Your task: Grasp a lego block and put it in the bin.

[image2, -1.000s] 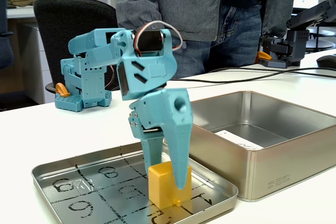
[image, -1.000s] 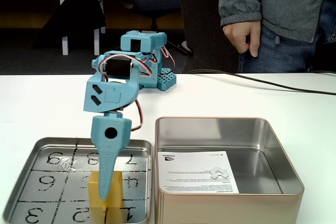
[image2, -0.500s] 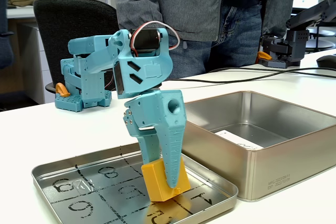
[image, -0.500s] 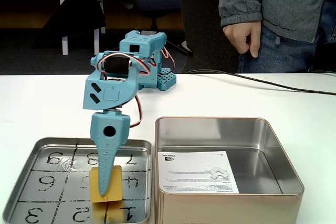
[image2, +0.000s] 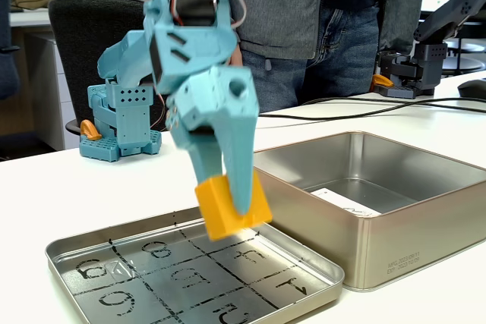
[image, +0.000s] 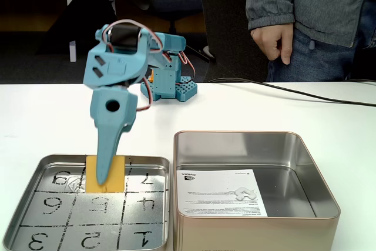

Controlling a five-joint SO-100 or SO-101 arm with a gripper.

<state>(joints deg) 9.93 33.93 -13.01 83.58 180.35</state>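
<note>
The step in hand is the transfer: the lego block (image2: 232, 207) is clamped between the fingers of the end effector (image2: 237, 210) and hangs clear of the shallow numbered tray (image2: 319, 266), tilted, with no contact to the tray floor. In a fixed view the block (image: 115, 173) sits above the far row of the tray grid (image: 35, 170), well left of the bin (image: 294, 140).

The next move likely calls for a sweep to the right in that view, with enough height to clear the near wall of the bin (image2: 395, 225), then release over the printed paper sheet (image: 218, 192) on its floor.

The arm (image: 117, 63) is raised from its base (image: 170, 83), with the wrist pitched so the end effector (image: 103, 179) points down. A person (image: 305, 10) stands beyond the far edge of the white surface (image: 47, 116).
</note>
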